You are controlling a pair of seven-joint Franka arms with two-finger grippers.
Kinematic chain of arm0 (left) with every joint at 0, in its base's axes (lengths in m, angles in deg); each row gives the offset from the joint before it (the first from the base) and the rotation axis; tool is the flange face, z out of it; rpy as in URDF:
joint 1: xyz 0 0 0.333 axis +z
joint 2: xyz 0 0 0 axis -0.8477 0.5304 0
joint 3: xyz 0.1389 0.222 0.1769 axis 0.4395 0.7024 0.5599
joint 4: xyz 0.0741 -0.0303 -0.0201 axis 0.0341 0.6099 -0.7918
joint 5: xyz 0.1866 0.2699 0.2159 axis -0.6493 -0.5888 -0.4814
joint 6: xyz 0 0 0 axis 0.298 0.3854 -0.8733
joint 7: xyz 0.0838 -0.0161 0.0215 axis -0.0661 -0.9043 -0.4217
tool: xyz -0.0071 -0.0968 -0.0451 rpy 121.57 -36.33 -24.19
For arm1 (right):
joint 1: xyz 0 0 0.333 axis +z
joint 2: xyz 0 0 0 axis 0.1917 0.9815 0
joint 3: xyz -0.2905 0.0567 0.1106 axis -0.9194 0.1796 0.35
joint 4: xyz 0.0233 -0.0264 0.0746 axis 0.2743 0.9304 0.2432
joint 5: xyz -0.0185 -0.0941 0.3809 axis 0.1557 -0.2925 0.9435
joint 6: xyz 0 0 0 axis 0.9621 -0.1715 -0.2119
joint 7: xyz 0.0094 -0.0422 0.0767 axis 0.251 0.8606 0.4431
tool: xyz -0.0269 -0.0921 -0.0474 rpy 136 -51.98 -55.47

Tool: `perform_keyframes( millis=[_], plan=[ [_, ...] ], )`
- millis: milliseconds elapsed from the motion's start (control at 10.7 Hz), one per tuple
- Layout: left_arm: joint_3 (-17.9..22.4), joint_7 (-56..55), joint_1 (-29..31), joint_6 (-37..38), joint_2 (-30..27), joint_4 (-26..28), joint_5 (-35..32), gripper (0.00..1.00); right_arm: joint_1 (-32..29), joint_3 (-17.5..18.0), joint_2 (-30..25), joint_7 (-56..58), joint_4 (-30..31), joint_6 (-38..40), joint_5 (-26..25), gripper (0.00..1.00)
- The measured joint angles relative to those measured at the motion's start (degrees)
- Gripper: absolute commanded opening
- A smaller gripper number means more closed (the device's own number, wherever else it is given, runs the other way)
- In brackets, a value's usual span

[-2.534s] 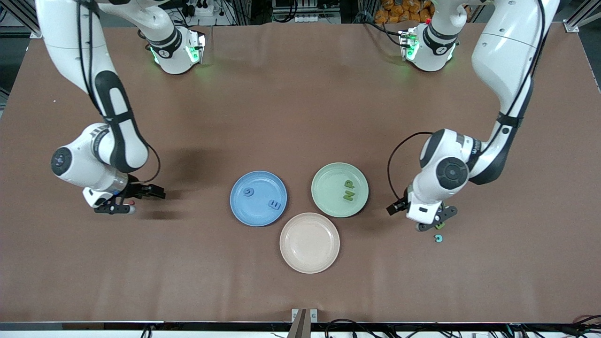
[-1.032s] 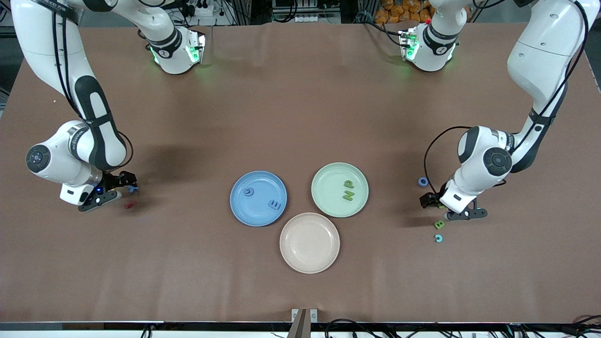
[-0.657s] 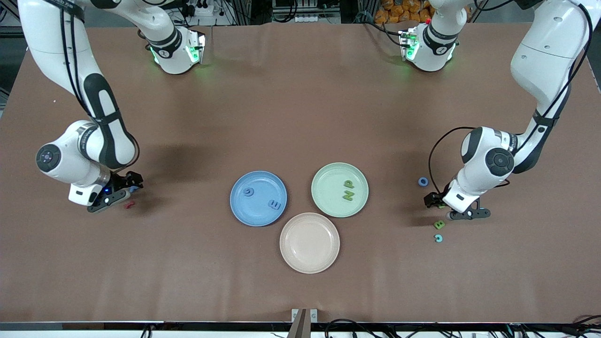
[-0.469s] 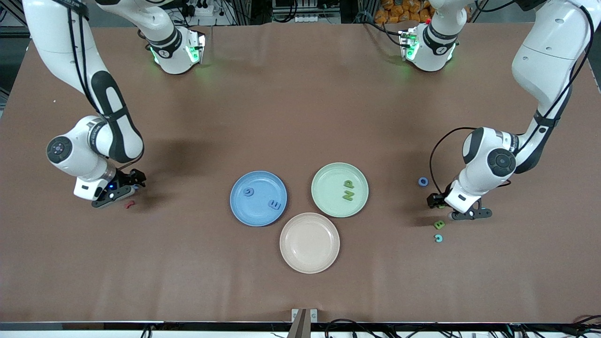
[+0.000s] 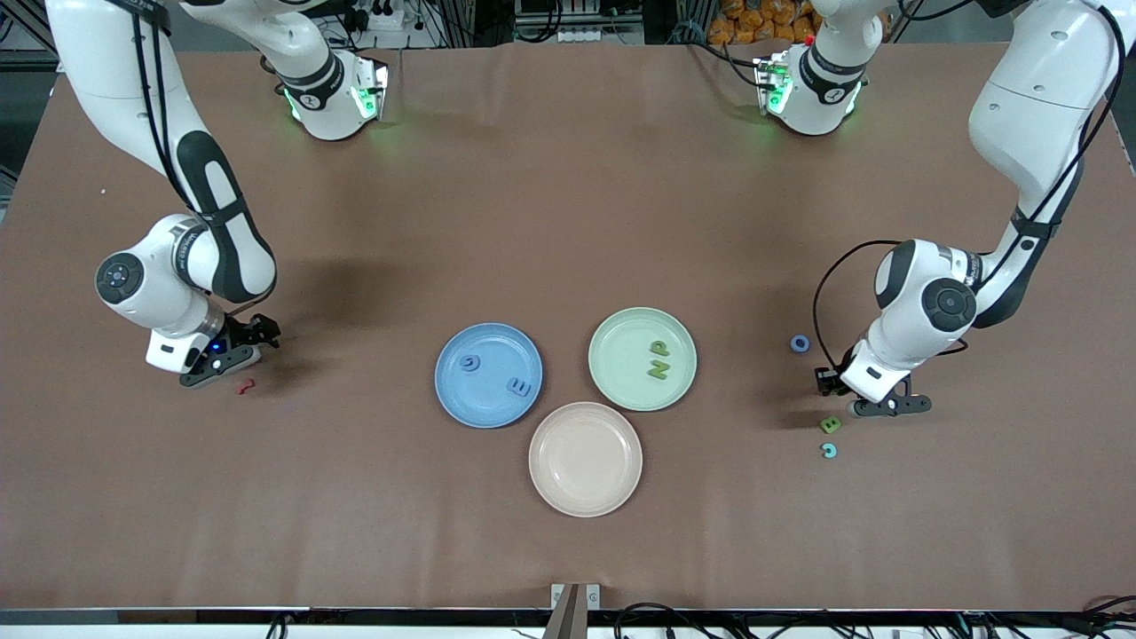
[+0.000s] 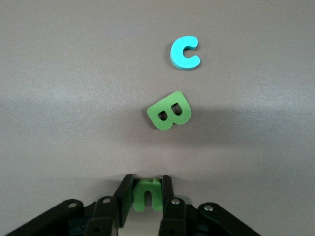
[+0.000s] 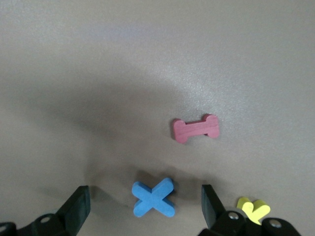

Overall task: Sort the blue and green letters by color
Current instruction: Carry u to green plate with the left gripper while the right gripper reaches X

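My left gripper [image 5: 839, 395] is shut on a small green letter [image 6: 147, 194], low at the table toward the left arm's end. Just nearer the front camera lie a green B [image 5: 831, 425] [image 6: 170, 111] and a cyan C [image 5: 829, 451] [image 6: 185, 53]. A blue O [image 5: 800, 343] lies beside the left arm. My right gripper [image 5: 240, 349] stands open low over a blue X [image 7: 153, 197], which lies flat between its fingers. The blue plate [image 5: 484, 404] holds a blue G [image 5: 470, 362] and E [image 5: 519, 387]. The green plate [image 5: 621, 355] holds a green N [image 5: 658, 368] and P [image 5: 659, 348].
A pale pink plate [image 5: 585, 459] stands nearest the front camera, between the other two. A small red piece [image 5: 243, 386] [image 7: 196, 128] lies just nearer the camera than my right gripper. A yellow piece [image 7: 253, 209] sits beside the right gripper's finger.
My left gripper has shut on the green letter. My right arm has drifted toward the middle of the table and now covers the blue X in the front view.
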Motion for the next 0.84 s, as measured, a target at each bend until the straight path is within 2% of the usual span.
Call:
perform_keyframes(
  millis=[282, 657, 845],
  plan=[
    [0.01, 0.44, -0.02, 0.88, -0.12, -0.44, -0.83, 0.0, -0.11, -0.02, -1.1, 0.0, 0.33, 1.4, 0.0, 1.0],
    [-0.18, 0.61, -1.4, 8.78, -2.19, -3.87, -0.48, 0.0, -0.6, -0.07, -1.3, 0.02, 0.66, 1.45, 0.0, 1.0],
    [-0.35, -0.13, -4.0, 12.55, -3.49, -5.52, 3.63, 0.0, -0.82, -0.09, -1.3, 0.03, 0.69, 1.45, 0.0, 1.0]
  ],
)
